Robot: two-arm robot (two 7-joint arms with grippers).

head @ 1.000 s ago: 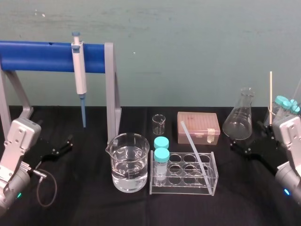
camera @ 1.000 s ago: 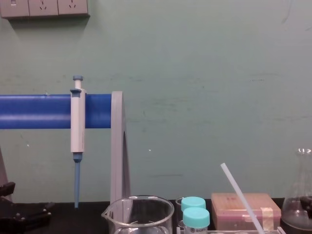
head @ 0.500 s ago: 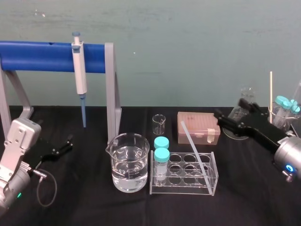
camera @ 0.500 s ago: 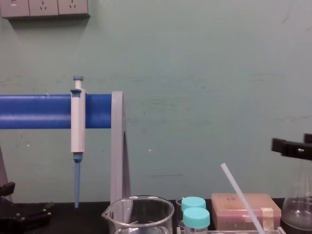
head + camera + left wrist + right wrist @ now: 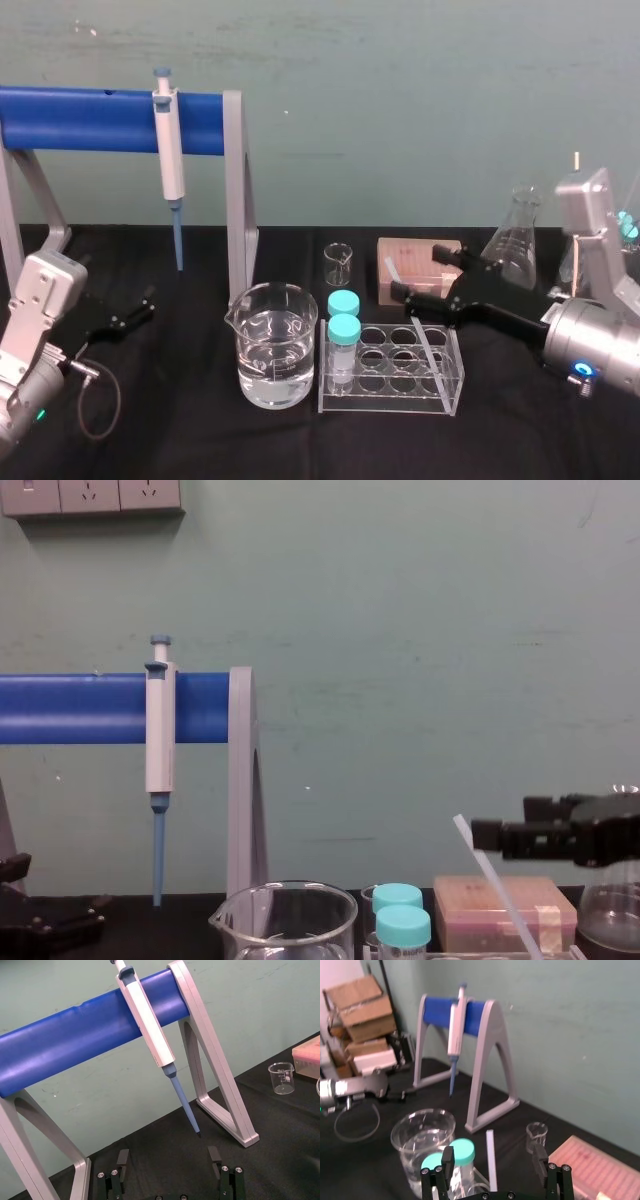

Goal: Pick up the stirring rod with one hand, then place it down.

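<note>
Jaws of right gripper [image 5: 415, 273] spread open near stirring rod [image 5: 493, 875], rod leaning, top toward rear-left

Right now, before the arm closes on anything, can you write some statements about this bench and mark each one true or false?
1. The stirring rod leans tilted in the clear rack. True.
2. The right tool is shut on the stirring rod. False: it is open at the rod's upper end, and in the right wrist view the rod stands between its fingers.
3. The pipette lies flat on the table. False: it hangs upright from the blue stand.
4. The left tool sits open, low at the left, near the stand. True.
5. The large beaker holds clear liquid. True.
</note>
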